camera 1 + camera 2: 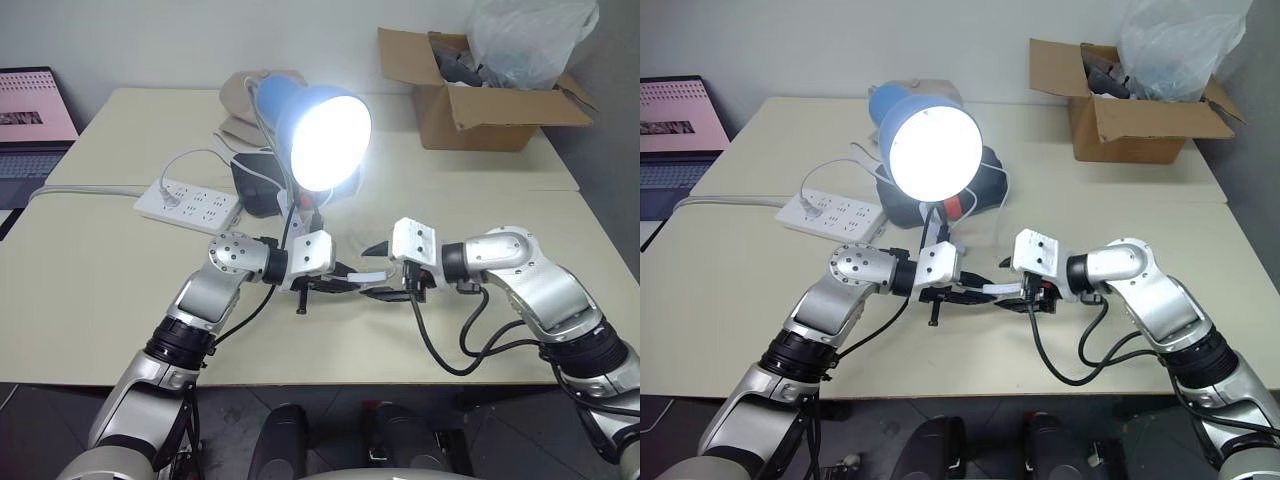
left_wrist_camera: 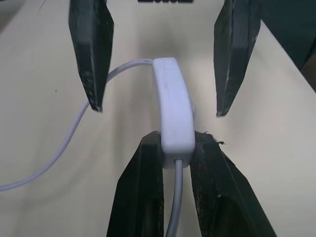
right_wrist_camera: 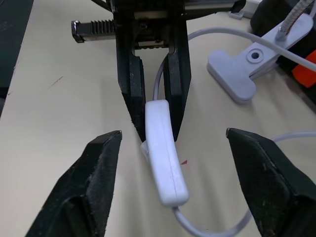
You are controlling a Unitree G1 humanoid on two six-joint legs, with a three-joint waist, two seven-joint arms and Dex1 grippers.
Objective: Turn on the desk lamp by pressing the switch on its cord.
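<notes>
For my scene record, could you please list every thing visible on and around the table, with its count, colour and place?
desk lamp: one, blue shade, bulb lit, table centre
switch: one, white, between the two grippers
cord: one, thin white, leaving both ends of the switch
power strip: one, white, left of the lamp
dark object: one, black, behind the lamp; unclear
cardboard box: one, brown, open, far right corner
plastic bag: one, clear, in the box
laptop: one, pink screen, far left
table: beige
left gripper: black, shut on the switch's end
right gripper: black, open, fingers either side of the switch, apart from it
</notes>
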